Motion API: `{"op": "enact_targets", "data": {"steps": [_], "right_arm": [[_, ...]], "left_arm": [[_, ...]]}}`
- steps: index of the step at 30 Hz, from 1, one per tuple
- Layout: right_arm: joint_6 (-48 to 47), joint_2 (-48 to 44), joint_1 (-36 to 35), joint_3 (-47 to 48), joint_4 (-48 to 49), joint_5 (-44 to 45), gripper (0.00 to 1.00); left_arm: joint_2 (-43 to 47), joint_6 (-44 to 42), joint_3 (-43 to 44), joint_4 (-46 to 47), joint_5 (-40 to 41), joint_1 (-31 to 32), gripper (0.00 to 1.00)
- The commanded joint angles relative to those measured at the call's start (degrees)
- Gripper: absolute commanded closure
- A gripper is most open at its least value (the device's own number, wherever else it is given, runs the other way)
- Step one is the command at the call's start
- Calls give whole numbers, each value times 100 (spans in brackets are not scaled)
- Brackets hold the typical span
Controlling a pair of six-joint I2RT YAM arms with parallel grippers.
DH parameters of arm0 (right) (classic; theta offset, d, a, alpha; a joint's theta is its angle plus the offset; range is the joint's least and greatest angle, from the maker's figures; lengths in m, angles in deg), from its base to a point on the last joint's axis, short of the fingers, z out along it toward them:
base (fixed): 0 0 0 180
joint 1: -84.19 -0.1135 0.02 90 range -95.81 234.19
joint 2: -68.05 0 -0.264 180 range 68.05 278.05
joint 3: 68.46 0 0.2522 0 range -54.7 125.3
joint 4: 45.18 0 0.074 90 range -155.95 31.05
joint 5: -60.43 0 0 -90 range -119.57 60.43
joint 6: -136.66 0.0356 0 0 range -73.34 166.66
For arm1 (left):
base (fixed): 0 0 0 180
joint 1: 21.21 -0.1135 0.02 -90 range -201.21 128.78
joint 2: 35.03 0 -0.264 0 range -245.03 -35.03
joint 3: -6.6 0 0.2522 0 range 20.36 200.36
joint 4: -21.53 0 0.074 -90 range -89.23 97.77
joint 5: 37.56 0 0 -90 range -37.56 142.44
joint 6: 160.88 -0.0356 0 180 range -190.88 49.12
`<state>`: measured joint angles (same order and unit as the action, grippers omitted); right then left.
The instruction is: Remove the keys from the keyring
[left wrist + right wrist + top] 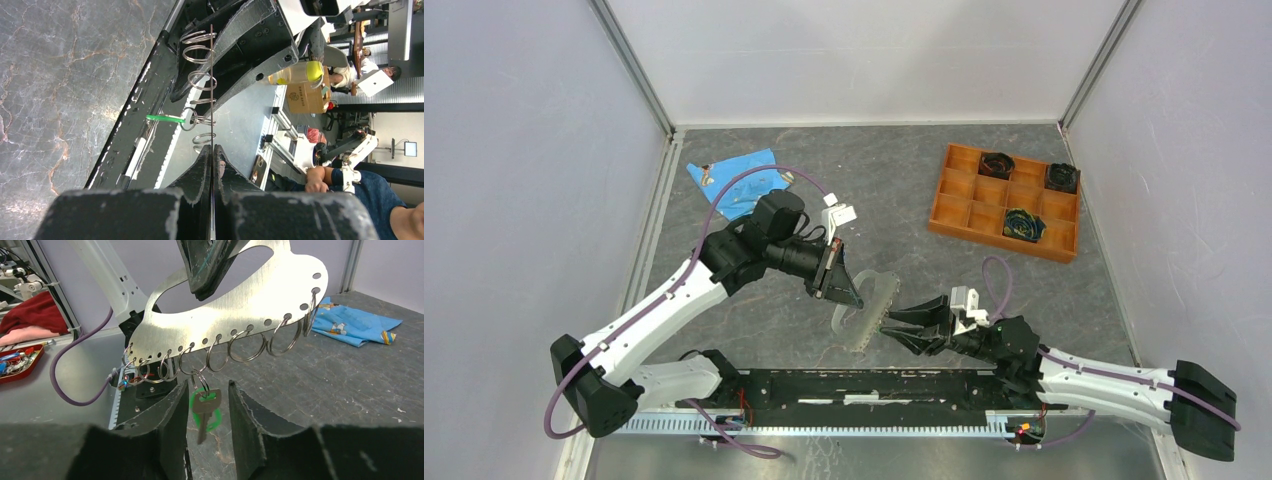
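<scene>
Plainly, the left gripper (pixel 846 292) was clamped tight on the top edge of the keyring (pixel 240 305), holding it on edge in the air above the table (pixel 904 180), near its front and between the two arms. The keyring looked like thin, stiff sheet metal, light and smooth, so likely slippery between hard pads and best held flat-on, as it was. A row of wire rings (pixel 247 347) hung from holes along its lower edge; they would probably swing freely and resist prying. Only one key (pixel 205 407) showed, small and light, green at the head, dangling from a middle ring. Its flat head seemed the best place to pinch. The right gripper (pixel 892 324) stood about a third open, a jaw on each side of that key, holding nothing. No brand or writing could be read on key or keyring.
</scene>
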<state>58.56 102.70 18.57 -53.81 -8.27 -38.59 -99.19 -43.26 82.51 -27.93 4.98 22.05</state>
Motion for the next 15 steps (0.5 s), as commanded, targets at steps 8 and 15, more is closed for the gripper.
{"op": "enact_targets", "data": {"steps": [8, 15], "right_arm": [[75, 206, -23, -851, 391, -213, 69], [163, 270, -21, -862, 505, -250, 75]], "left_arm": [[-53, -46, 280, 99, 0, 33, 98], [-44, -21, 280, 98, 25, 33, 98]]}}
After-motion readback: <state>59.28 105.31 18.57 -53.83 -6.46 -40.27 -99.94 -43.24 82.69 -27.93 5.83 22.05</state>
